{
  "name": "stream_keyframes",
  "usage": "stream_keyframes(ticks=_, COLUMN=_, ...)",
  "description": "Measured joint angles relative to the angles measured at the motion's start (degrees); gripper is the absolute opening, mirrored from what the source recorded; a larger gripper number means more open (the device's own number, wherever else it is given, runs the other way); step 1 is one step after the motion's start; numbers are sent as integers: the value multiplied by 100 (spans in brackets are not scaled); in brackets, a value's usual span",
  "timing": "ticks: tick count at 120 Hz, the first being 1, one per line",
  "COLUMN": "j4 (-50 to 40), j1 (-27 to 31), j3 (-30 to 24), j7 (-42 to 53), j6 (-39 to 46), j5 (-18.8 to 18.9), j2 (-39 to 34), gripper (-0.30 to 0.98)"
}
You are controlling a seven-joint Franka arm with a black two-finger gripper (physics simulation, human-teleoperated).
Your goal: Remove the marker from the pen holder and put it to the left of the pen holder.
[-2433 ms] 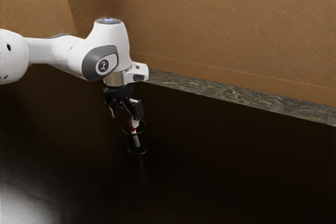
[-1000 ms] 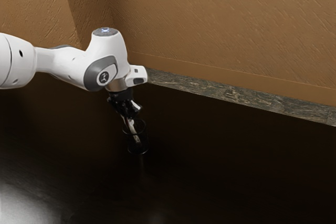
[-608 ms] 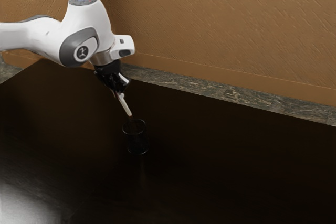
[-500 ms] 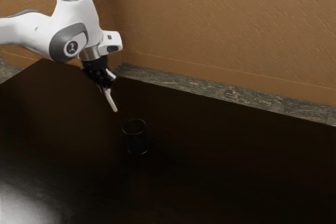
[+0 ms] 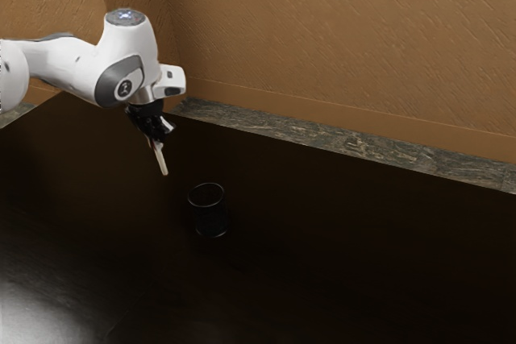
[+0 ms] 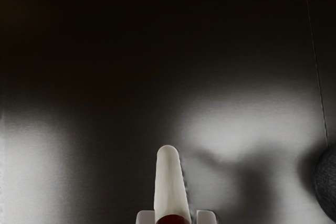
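Observation:
The black gripper (image 5: 156, 136) is up to the exterior view's left of the pen holder, shut on the white marker (image 5: 162, 159). The marker hangs tilted, its lower end pointing down, and is outside the holder without touching it. In the exterior view the dark, round pen holder (image 5: 207, 205) stands upright on the table. At the wrist view's lower edge, the gripper (image 6: 176, 217) has a light fingertip on each side of the marker (image 6: 170, 187), whose dark red part lies between them. Whether the marker's tip touches the table cannot be told.
The dark, glossy table (image 5: 347, 247) reaches back to a stone-like strip (image 5: 355, 144) below the brown wall (image 5: 347, 30). In the wrist view, a dark rounded thing (image 6: 328, 182) sits at the border, with a thin line running to it across the reflective surface.
My gripper closed on the marker and lifted it out of the pen holder, then carried it toward the exterior view's left. Since the latest earlier frame, the hand has come down slightly. The holder stayed put.

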Motion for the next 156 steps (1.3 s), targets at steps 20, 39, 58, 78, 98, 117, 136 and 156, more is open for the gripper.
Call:
stream_keyframes(ticks=20, j4=63, j1=153, j3=3, j7=226, j6=526, j5=4, j2=327, gripper=-10)
stream_keyframes(ticks=39, j4=69, j1=178, j3=-1, j7=414, j6=1056, j5=7, j2=566, gripper=-10)
stream_keyframes(ticks=58, j4=69, j1=170, j3=-14, j7=566, j6=1437, j5=-152, j2=864, gripper=-10)
stream_keyframes(ticks=78, j4=69, j1=161, j3=-23, j7=711, j6=1660, j5=-283, j2=940, gripper=-1)
stream_keyframes(ticks=98, j4=67, j1=137, j3=-33, j7=949, j6=1743, j5=-437, j2=879, gripper=35)
stream_keyframes(ticks=117, j4=-415, j1=-12, j3=-25, j7=1120, j6=1641, j5=-465, j2=-396, gripper=52)
stream_keyframes(ticks=136, j4=688, j1=-153, j3=-97, j7=1169, j6=-387, j5=-479, j2=-1733, gripper=61)
stream_keyframes(ticks=156, j4=964, j1=-104, j3=-311, j7=1025, j6=-1983, j5=-421, j2=-1976, gripper=65)
